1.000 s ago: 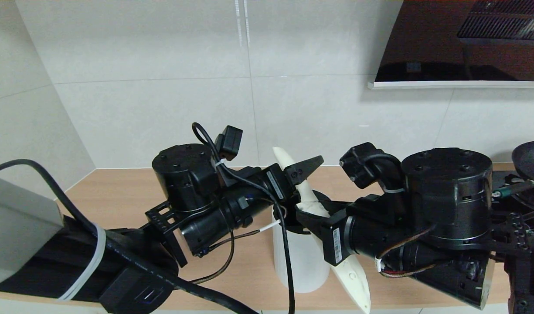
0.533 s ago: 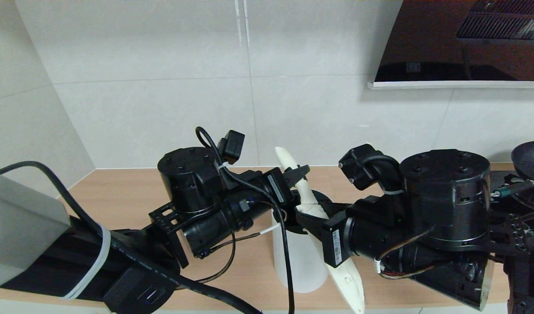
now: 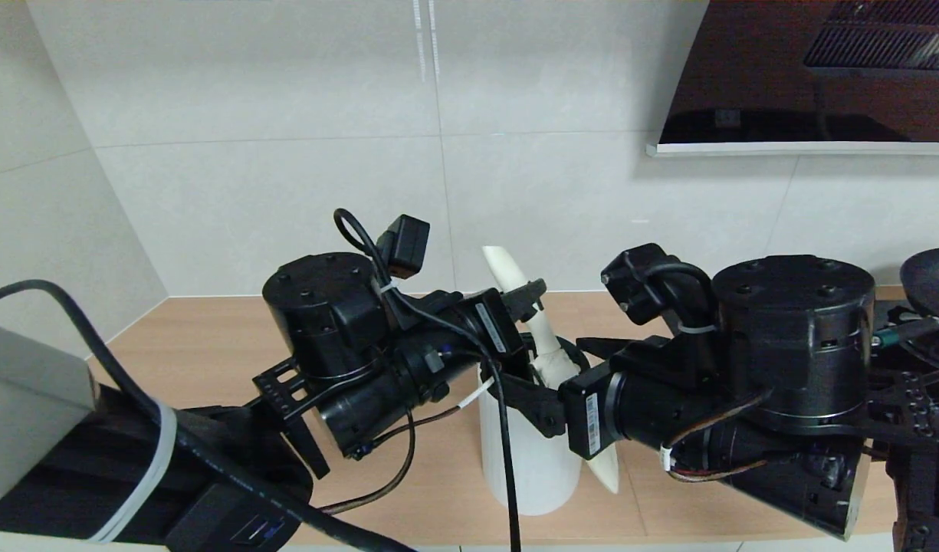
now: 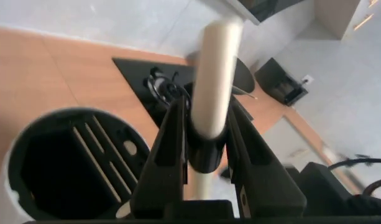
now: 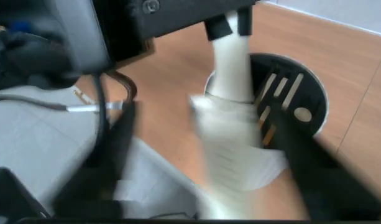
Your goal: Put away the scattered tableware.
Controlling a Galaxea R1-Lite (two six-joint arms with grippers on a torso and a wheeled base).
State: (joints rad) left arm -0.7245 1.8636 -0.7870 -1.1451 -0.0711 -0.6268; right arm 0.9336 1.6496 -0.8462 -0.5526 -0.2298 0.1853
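A cream-white long-handled utensil (image 3: pixel 515 280) stands steeply tilted over the white cylindrical holder (image 3: pixel 534 468) on the wooden counter. Its broad end (image 3: pixel 605 466) hangs outside the holder's right wall. My left gripper (image 3: pixel 532 299) is shut on the upper handle; the left wrist view shows the cream handle (image 4: pixel 214 74) squeezed between the fingers (image 4: pixel 171 143), with the holder's black slotted inside (image 4: pixel 59 168) below. My right gripper (image 3: pixel 546 362) is open, its fingers spread on either side of the utensil's lower shaft (image 5: pixel 235 74), just above the holder's rim (image 5: pixel 314 87).
A black stove with a dark pan (image 3: pixel 933 280) sits at the counter's right end, under a dark range hood (image 3: pixel 806 77). The tiled wall stands close behind. Bare wooden counter (image 3: pixel 208 337) stretches to the left of the holder.
My left gripper shut on the utensil's handle. My right gripper let go and spread its fingers. The utensil tipped more upright, its broad end rising closer to the holder.
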